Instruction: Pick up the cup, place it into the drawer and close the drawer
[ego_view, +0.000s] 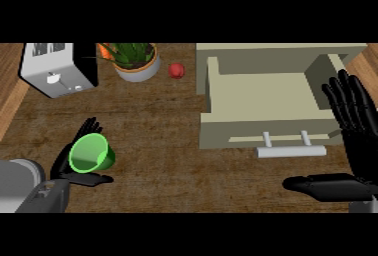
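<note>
Near the lower left of the brown wooden counter (162, 120), the left robot hand (80, 170) has its fingers and thumb open at the translucent green plastic cup (91, 153), tilted with its mouth showing. At right, the right robot hand (353, 145) rests open, fingers straight, beside the open beige drawer (262, 97) with its pale bar handle (291, 151).

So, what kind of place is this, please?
Most likely a kitchen counter. On the wooden counter top stand a toaster and a potted plant, and a beige drawer with a bar handle is pulled open. The left robot hand is open at a green cup.
</note>
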